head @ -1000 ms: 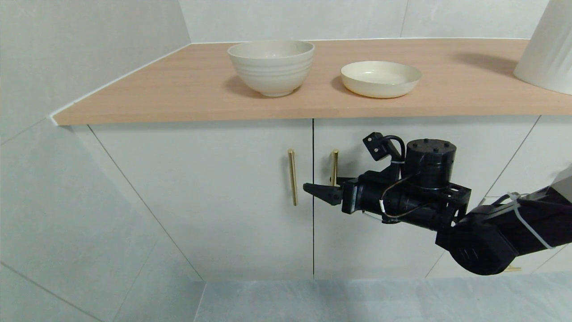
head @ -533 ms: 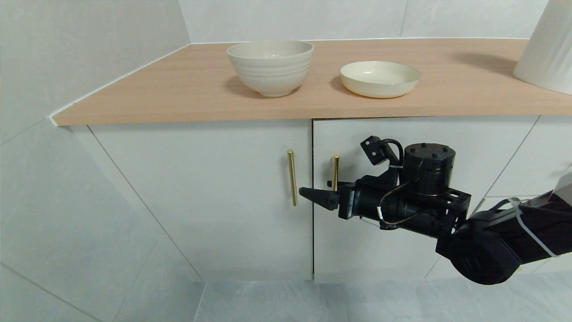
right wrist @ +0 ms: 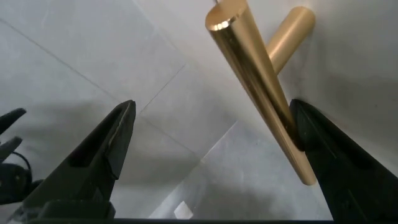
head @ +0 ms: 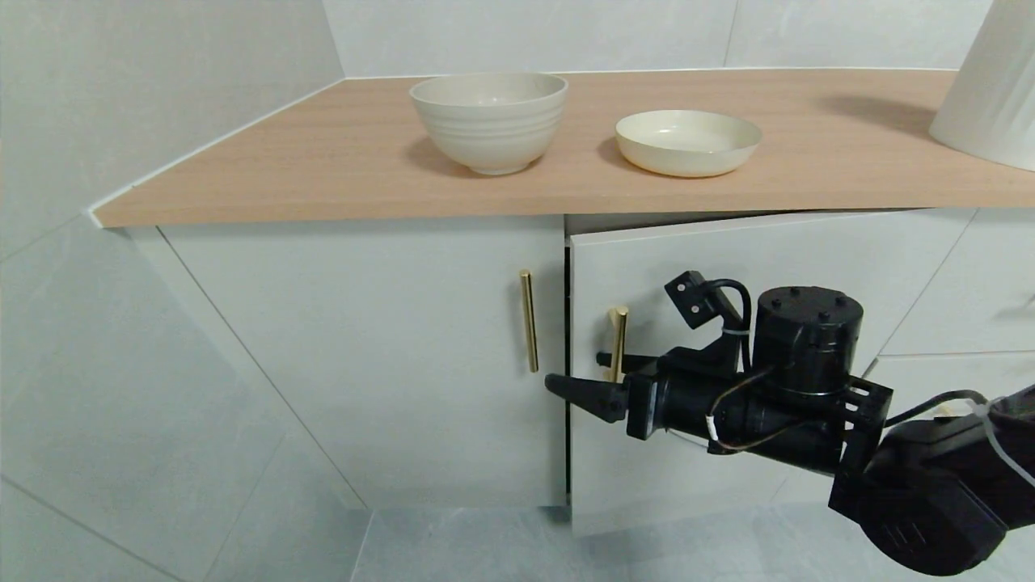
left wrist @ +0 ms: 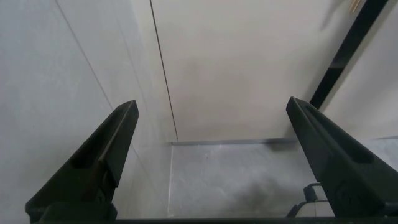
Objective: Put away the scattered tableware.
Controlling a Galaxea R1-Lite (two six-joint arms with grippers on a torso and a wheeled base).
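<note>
— Is anything being stored already?
— Nothing. The ribbed beige bowl [head: 488, 117] and shallow cream dish [head: 687, 141] are sitting on the wooden table [head: 323, 178]. The black right claw [head: 578, 372], released, is hooking the golden handle [head: 618, 339] of the ajar white door [head: 728, 250].

Wooden countertop [head: 323, 162], white ribbed vessel [head: 990, 89], tiled wall [head: 145, 81]

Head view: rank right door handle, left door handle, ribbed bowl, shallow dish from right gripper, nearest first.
1. Right door handle, between the right gripper's jaws.
2. Left door handle, just leftward.
3. Ribbed bowl and shallow dish, up on the countertop: too close to call.
</note>
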